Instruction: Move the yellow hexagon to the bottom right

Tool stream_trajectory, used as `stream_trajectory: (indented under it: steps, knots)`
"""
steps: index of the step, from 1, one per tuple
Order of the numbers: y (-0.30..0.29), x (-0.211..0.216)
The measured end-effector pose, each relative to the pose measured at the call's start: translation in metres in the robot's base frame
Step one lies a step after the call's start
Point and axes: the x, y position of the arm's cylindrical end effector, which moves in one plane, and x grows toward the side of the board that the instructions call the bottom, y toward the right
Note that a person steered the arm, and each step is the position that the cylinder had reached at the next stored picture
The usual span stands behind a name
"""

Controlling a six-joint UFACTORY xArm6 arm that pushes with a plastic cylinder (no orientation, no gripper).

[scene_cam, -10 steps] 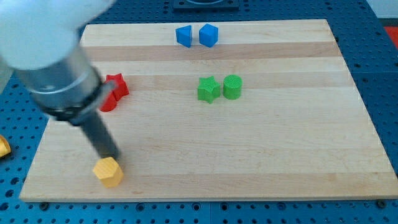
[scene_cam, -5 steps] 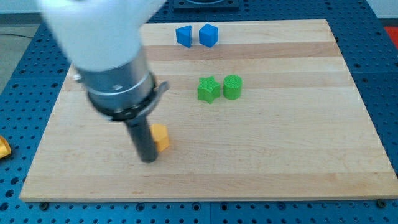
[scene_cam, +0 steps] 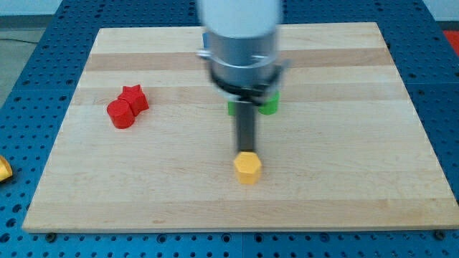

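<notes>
camera view: one overhead-ish look.
board: pale wooden table top [scene_cam: 344,186], bottom right free.
rod: no claw to open or close, so I can't tell any grip; my tip [scene_cam: 246,153] touches the hexagon's top edge.
target: yellow hexagon block [scene_cam: 247,168], bottom centre, not there yet.

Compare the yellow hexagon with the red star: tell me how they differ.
The yellow hexagon is yellow and six-sided; the red star is red and pointed. The hexagon lies near the board's bottom middle, just below my tip; the star sits at the view's left, touching a red cylinder. Both are small blocks on the wooden board.
</notes>
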Motion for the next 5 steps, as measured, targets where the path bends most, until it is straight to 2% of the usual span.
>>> stream_trajectory:
  steps: [2,3,4,5]
  knots:
    - [-0.058,0.002]
    - [-0.089,0.021]
    - [-0.058,0.049]
    - [0.019,0.033]
